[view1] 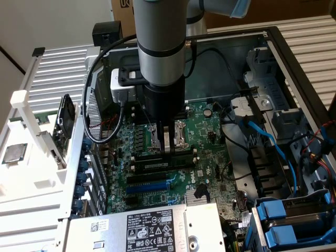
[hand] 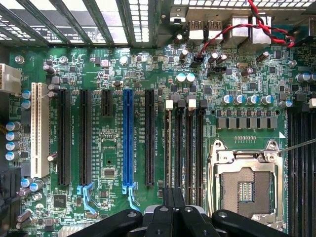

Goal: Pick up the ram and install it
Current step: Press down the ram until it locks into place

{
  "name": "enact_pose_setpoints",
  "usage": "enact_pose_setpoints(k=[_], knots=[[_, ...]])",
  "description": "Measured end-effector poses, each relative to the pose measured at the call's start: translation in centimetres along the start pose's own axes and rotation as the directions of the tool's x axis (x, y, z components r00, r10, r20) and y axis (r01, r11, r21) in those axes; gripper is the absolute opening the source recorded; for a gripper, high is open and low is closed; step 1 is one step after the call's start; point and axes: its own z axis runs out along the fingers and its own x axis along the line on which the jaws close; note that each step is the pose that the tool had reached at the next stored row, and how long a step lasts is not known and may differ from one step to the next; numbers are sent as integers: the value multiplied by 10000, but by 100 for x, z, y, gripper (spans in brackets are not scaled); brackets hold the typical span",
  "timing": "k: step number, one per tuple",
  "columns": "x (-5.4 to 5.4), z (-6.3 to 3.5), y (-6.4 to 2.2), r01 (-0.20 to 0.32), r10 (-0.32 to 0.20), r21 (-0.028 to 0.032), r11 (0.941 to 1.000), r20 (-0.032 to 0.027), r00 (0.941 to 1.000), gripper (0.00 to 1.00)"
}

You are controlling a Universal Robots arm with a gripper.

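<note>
Since the gripper (view1: 168, 148) has its fingers pressed together with nothing pinched between them, I read this as a push, not a carry. The ram (view1: 157, 164) is not in the fingers. It stands on edge in one of the memory slots (hand: 191, 148) just beside the CPU socket (hand: 247, 190), on the socket's side that faces the blue expansion slot (view1: 149, 185).

Key relation: the stick sits directly under the fingertips, just off the socket's edge. Its long axis runs parallel to that socket edge and to the neighbouring slots, so it lies crosswise under the closed fingers. The tips come down near the middle of its length, not at either end clip.

I can't tell whether the tips touch the stick's top edge or hang just above it; the arm body covers the gap in the exterior view. My judgement: the stick looks level in the slot, label side facing away from the socket. I can't confirm the end clips are latched.
</note>
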Motion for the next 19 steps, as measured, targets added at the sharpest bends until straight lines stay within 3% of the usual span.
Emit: enact_pose_setpoints(k=[19], knots=[[-3,-65,3,-1,1,0,10000,9,10000,11]])
